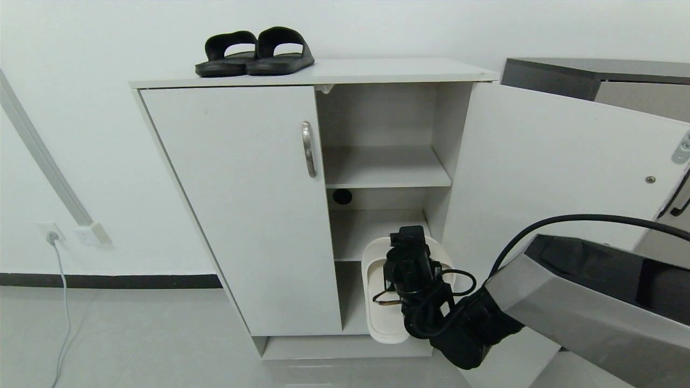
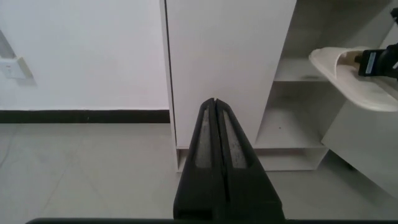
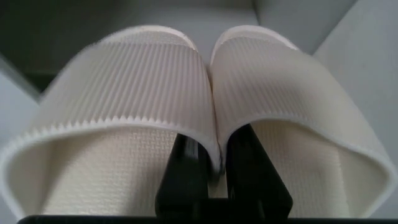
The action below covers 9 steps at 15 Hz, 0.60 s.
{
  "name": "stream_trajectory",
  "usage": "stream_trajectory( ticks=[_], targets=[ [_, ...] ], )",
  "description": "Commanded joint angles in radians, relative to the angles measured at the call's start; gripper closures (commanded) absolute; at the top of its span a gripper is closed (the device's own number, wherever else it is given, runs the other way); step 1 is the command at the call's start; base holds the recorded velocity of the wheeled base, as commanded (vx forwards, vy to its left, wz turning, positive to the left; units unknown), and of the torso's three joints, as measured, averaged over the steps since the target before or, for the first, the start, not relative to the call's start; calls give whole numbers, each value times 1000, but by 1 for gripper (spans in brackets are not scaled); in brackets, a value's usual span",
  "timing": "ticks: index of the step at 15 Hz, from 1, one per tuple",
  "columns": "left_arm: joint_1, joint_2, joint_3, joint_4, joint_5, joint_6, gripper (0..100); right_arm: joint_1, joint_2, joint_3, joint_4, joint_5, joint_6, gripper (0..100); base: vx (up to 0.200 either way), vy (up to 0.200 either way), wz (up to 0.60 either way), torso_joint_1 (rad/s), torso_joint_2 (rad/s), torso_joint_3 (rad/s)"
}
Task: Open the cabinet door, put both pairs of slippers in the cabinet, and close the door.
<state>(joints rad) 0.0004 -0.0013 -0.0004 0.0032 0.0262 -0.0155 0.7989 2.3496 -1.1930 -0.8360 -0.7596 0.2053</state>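
Note:
My right gripper is shut on a pair of white slippers, pinching the inner edges of both straps. It holds them in front of the cabinet's open right half, level with the lower shelf. The white slippers also show in the left wrist view, beside the open compartment. A pair of black slippers rests on the cabinet top, at its left. The right cabinet door stands open; the left door is closed. My left gripper is shut and empty, low, facing the cabinet's closed left door.
The cabinet has an upper shelf and a bottom compartment, both bare. A grey unit stands behind the open door. A wall socket with a cable is at the left, above open grey floor.

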Motion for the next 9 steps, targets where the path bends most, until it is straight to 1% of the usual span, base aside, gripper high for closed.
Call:
stream_trajectory(
  ticks=[1,6,7,9],
  targets=[
    [1,1,0,0,0,0,100,11,56,-48,-5,11,-9,100,0,0,0,0,0,0],
    [1,1,-1,1,-2,0,100,13,135,-162,0,22,-30,100,0,0,0,0,0,0],
    [1,1,-1,1,-2,2,100,13,145,-169,0,22,-32,100,0,0,0,0,0,0],
    [1,1,-1,1,-3,0,100,13,154,-171,0,22,-32,100,0,0,0,5,2,-120]
  ],
)
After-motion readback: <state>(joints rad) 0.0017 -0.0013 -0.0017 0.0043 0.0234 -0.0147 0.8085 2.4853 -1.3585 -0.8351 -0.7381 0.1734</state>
